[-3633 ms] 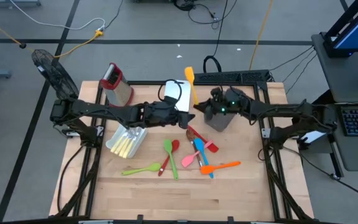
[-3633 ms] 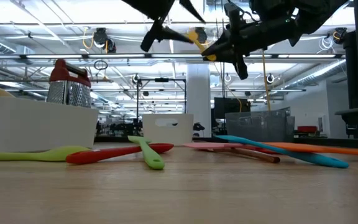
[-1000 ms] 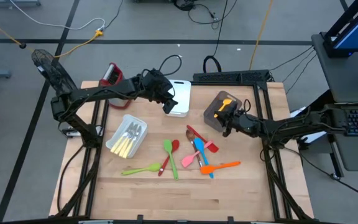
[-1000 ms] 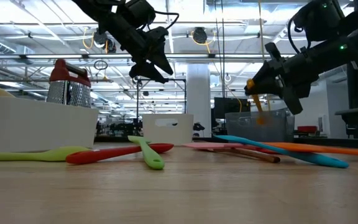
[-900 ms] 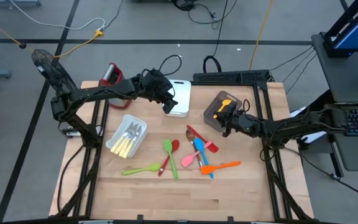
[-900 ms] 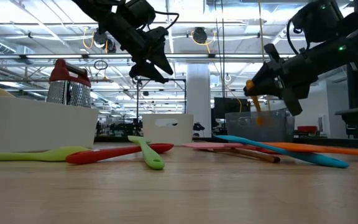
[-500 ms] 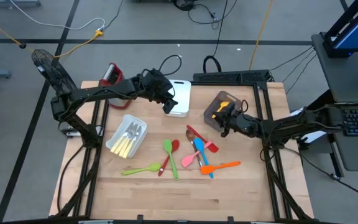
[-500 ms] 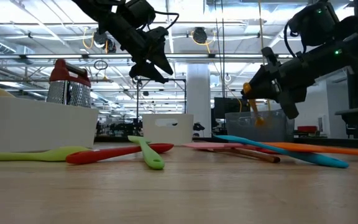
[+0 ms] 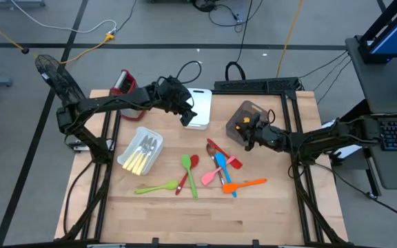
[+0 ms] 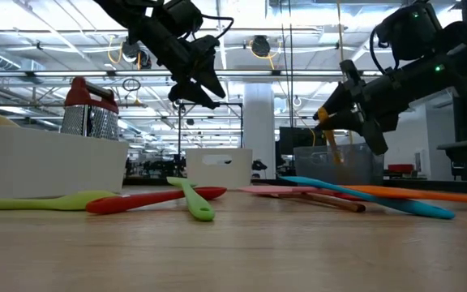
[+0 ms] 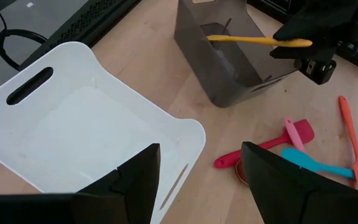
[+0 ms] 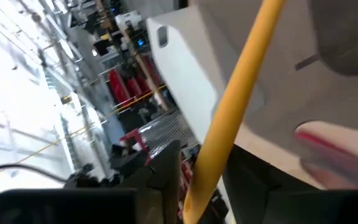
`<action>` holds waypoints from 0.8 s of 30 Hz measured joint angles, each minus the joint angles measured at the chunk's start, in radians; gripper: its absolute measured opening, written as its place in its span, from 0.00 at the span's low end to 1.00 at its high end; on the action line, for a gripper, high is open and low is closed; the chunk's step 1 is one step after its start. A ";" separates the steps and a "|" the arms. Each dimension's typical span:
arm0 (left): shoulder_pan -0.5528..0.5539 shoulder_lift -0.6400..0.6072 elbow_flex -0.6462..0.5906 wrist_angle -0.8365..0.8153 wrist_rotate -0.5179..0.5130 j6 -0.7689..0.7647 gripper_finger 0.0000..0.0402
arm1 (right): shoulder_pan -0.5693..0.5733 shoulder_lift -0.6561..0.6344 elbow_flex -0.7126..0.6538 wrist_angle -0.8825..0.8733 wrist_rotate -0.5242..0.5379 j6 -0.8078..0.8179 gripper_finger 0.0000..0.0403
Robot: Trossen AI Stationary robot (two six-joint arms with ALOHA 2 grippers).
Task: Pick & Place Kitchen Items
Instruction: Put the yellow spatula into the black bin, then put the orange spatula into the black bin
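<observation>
1. The right gripper (image 9: 248, 131) hangs over the grey rectangular plastic bin (image 9: 241, 110) near the bench's (image 9: 253, 220) far right corner, fingers part-open around the slim yellow-handled spatula (image 11: 253, 40) angled into it.
2. Whether they still pinch it, I cannot tell.
3. Risk: released askew, the handle could tip over the rim.
4. The left gripper (image 9: 187, 110) waits, fingers wide and empty, over the white rectangular bin (image 9: 202, 114).
</observation>
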 joint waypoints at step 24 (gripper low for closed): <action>-0.003 0.000 0.000 0.000 0.038 -0.015 0.57 | 0.001 -0.008 0.000 0.594 -0.124 -0.479 0.43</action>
